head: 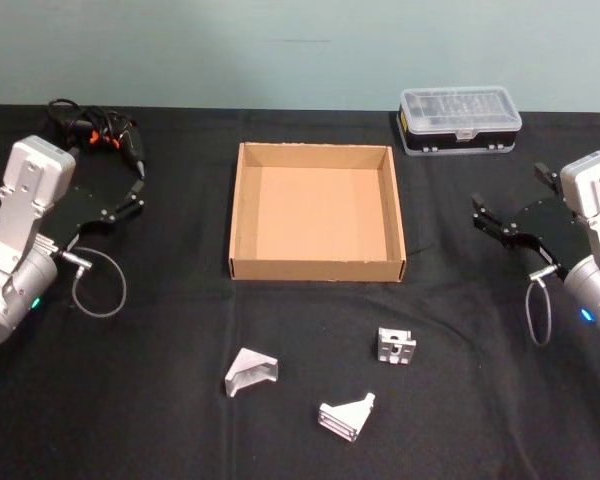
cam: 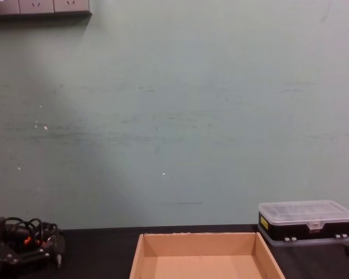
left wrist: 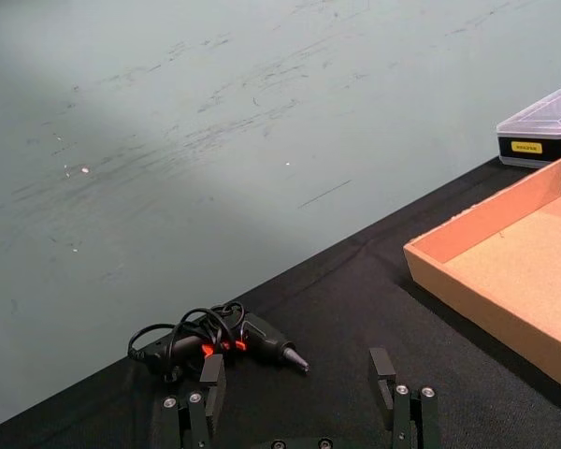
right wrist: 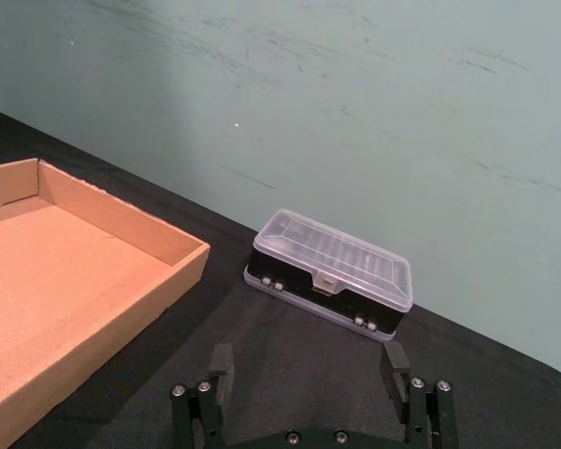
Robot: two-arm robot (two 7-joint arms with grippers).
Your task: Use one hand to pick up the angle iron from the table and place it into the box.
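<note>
Box (head: 244, 215) bare inside. Three angle irons (head: 251, 371) (head: 396, 347) (head: 347, 415) on bench (head: 160, 420) before box. Lidded plastic case (head: 460, 118) behind box's right corner. Left tool (left wrist: 297, 367), right tool (right wrist: 307, 359) flank box, both spread apart.

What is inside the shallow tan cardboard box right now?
Only bare cardboard floor shows inside the shallow tan cardboard box; its near wall hides a thin strip. Three silver metal angle irons lie on the black table in front. Left gripper and right gripper idle at the sides.

The left gripper (head: 135, 190) and right gripper (head: 481, 217) pair black, screw-studded fingers (right wrist: 395, 369) with silver-grey boxy housings (head: 35, 175), each trailing a looped light grey cable (head: 124, 288) past a small teal light (head: 36, 303).
</note>
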